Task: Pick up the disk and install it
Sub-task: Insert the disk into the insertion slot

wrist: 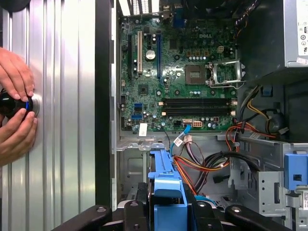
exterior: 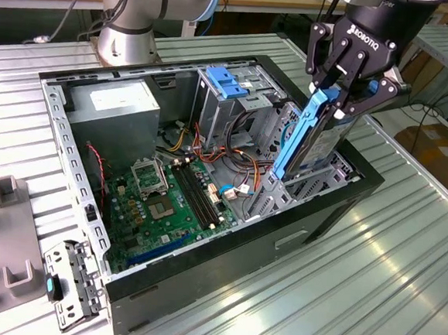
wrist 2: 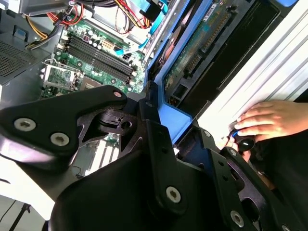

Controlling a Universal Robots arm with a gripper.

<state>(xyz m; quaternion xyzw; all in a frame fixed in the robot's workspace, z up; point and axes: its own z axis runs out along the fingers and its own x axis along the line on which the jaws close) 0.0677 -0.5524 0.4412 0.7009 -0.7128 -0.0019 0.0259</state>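
In the exterior view my gripper (exterior: pixel 334 98) is shut on the disk (exterior: pixel 323 144), a flat dark drive with blue plastic side rails. It hangs on edge, tilted, with its lower end reaching into the metal drive bay (exterior: pixel 316 182) at the right end of the open computer case (exterior: pixel 226 237). The second wrist view shows the disk's (wrist 2: pixel 202 43) circuit-board face and blue rail running away from the black fingers (wrist 2: pixel 159 144). The disk's blue rail (wrist: pixel 166 187) shows between the fingers in the first wrist view.
The case holds a green motherboard (exterior: pixel 159 201), a grey power supply (exterior: pixel 120 105), loose cables and a blue latch piece (exterior: pixel 227 81). A person's hands (wrist: pixel 17 77) hold a dark knob (wrist: pixel 12 103) on the ribbed metal table beside the case. Grey fixtures (exterior: pixel 1 235) sit at the exterior view's left.
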